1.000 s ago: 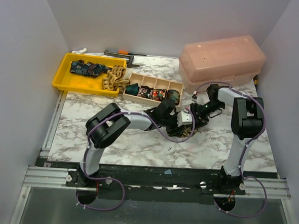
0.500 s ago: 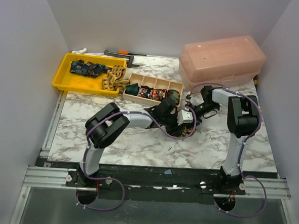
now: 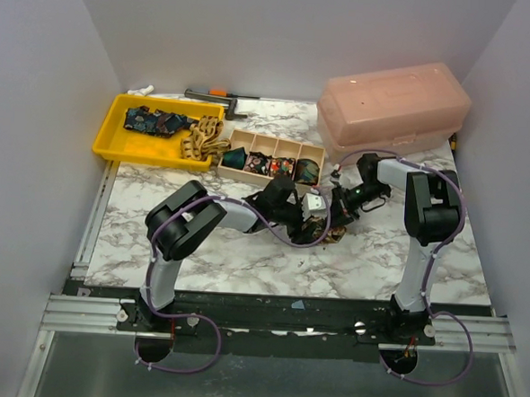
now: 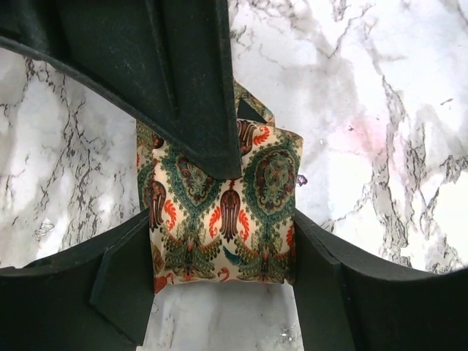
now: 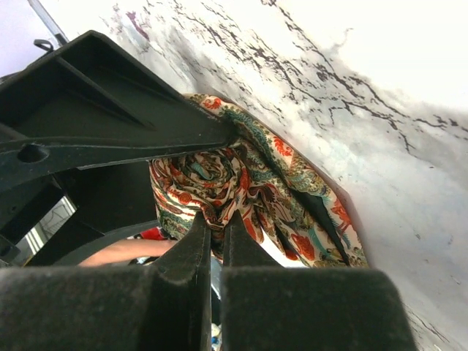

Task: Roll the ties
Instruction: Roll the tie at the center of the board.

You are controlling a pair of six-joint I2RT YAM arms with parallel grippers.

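Tie (image 4: 227, 212): the paisley one is wound into a stubby coil lying on the surface (image 3: 243, 260), about midway across and just near of the box (image 3: 268, 141) that holds other coils. I judge the rolling still under way, with my hands gripping the tie by turns. One side must take the coil firmly before the other lets go, or the turns may spring loose.

My left fingers (image 4: 124, 289) stand wide, one against each side of the coil, so it fills the gap between them. Whether they press or only flank it I cannot tell. My right fingers (image 5: 196, 252) are closed tight together, reaching in from the right with their tips on the outer face of the coil. If a fold is nipped between them, it is hidden.

Next I would want a squeeze across the coil's width, then more rolling before a lift to the far left into the box.
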